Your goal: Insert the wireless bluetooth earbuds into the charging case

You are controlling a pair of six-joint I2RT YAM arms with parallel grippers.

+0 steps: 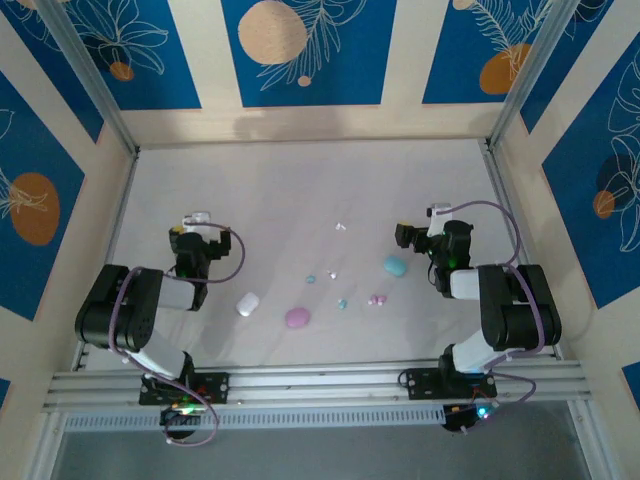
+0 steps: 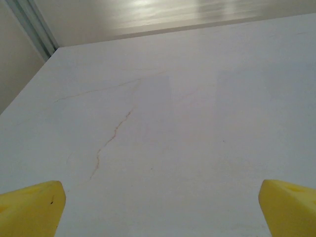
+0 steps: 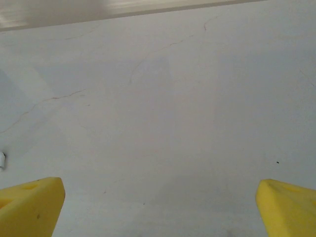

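Observation:
Three pebble-shaped charging cases lie on the white table: a white case (image 1: pixel 247 304), a pink case (image 1: pixel 297 318) and a teal case (image 1: pixel 394 266). The tiny earbuds are scattered between them: two white ones (image 1: pixel 340 226), two teal ones (image 1: pixel 310 279) (image 1: pixel 342 303) and a pink pair (image 1: pixel 377 299). My left gripper (image 1: pixel 197 218) is left of the cases and stands open, its yellow fingertips (image 2: pixel 32 210) wide apart over bare table. My right gripper (image 1: pixel 438 212) is just right of the teal case, also open, with nothing between its yellow fingertips (image 3: pixel 286 207).
Cream walls with blue panels close in the table (image 1: pixel 300 180) on three sides, with metal posts at the back corners. A metal rail (image 1: pixel 320 382) carrying both arm bases runs along the near edge. A tiny white object (image 3: pixel 1 160) shows at the left edge of the right wrist view.

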